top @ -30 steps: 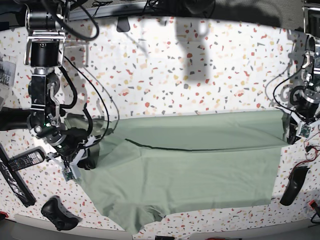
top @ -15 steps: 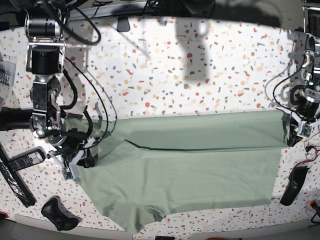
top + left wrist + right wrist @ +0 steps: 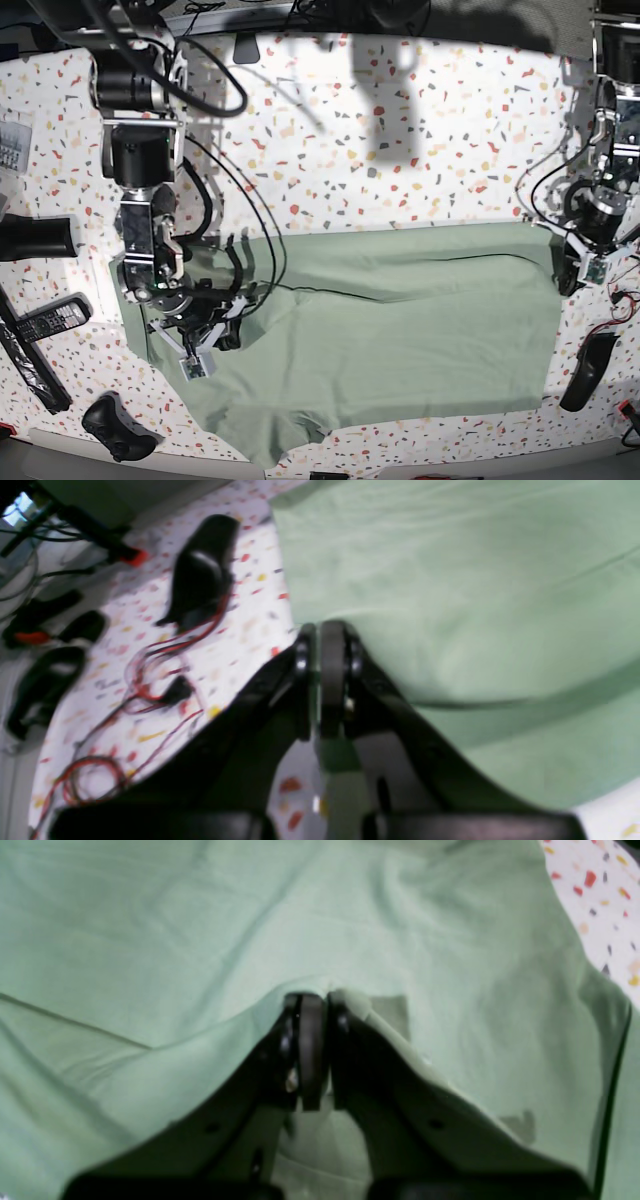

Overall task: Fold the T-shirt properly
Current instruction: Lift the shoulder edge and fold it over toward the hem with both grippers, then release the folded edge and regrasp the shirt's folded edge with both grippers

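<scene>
Counter [image 3: 400, 150] far half open. Remotes [image 3: 45, 325], gamepad [image 3: 118, 428] crowd left front corner; wires [image 3: 615, 300], black handle [image 3: 588, 370] clutter right edge.

T-shirt [image 3: 400, 330] pale sage green | table [image 3: 400, 140] white, multicoloured speckles

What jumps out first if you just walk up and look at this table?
A large pale sage-green cloth T-shirt sprawls across the near half of a white table speckled with coloured flecks. A black robot arm stands at each end of it, the right gripper and the left gripper both with fingers pinched shut on the fabric. Around the edges lie black gadgets, such as a game controller at the near corner.
</scene>
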Tool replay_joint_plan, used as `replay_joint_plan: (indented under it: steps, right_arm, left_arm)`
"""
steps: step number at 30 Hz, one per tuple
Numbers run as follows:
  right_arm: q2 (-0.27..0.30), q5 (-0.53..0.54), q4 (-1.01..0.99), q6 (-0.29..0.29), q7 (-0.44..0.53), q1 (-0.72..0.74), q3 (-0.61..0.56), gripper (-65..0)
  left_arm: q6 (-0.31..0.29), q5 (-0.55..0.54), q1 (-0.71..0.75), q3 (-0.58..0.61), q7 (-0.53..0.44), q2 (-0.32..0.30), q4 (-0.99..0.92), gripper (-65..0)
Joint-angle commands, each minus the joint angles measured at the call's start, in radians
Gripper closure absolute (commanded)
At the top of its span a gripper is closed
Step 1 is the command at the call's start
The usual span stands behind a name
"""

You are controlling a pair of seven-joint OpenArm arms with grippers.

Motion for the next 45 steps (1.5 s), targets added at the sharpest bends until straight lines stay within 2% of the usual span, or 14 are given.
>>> replay_joint_plan:
  steps: [1, 5, 11, 15, 18, 21, 26, 28, 31, 42, 45]
  right_arm:
    - [0.009, 0.008, 0.017, -0.023, 0.035, 0.035, 0.004, 0.0]
    - [0.018, 0.008, 0.017, -0.060, 0.034, 0.035, 0.005, 0.0]
    - [0.016, 0.008, 0.017, -0.063, 0.034, 0.035, 0.005, 0.0]
    - [0.017, 0.008, 0.017, -0.063, 0.038, 0.035, 0.005, 0.0]
    - [0.017, 0.008, 0.017, -0.063, 0.066, 0.035, 0.005, 0.0]
    - [0.018, 0.007, 0.017, -0.071, 0.098, 0.035, 0.005, 0.0]
    - [0.017, 0.007, 0.017, -0.233, 0.105, 0.035, 0.005, 0.0]
    - [0.017, 0.008, 0.017, -0.272, 0.105, 0.035, 0.005, 0.0]
    - [0.016, 0.008, 0.017, -0.267, 0.105, 0.035, 0.005, 0.0]
    - [0.017, -0.001, 0.017, -0.263, 0.094, 0.035, 0.005, 0.0]
    - [0.017, -0.022, 0.017, -0.263, 0.121, 0.036, 0.005, -19.2]
  left_arm:
    - [0.013, -0.007, -0.034, -0.008, -0.029, -0.019, 0.014, 0.0]
    - [0.014, -0.007, -0.090, -0.006, 0.030, -0.013, -0.020, 0.0]
    - [0.010, -0.037, -0.238, -0.005, -0.001, -0.002, -0.274, 0.0]
    - [-0.055, -0.064, -0.283, -0.005, -0.009, -0.002, -0.355, 0.0]
    - [-0.129, -0.063, -0.278, -0.005, -0.043, -0.001, -0.356, 0.0]
    - [-0.171, -0.063, -0.276, -0.005, -0.047, 0.004, -0.356, 0.0]
    - [-0.175, -0.063, -0.276, -0.005, -0.077, 0.017, -0.356, 0.0]
    - [-0.175, -0.063, -0.276, -0.005, -0.120, 0.019, -0.356, 0.0]
    - [-0.175, -0.063, -0.276, -0.005, -0.160, 0.020, -0.356, 0.0]
    - [-0.175, -0.063, -0.276, -0.005, -0.159, 0.020, -0.356, 0.0]
    - [-0.175, -0.063, -0.276, -0.005, -0.159, 0.020, -0.356, 0.0]
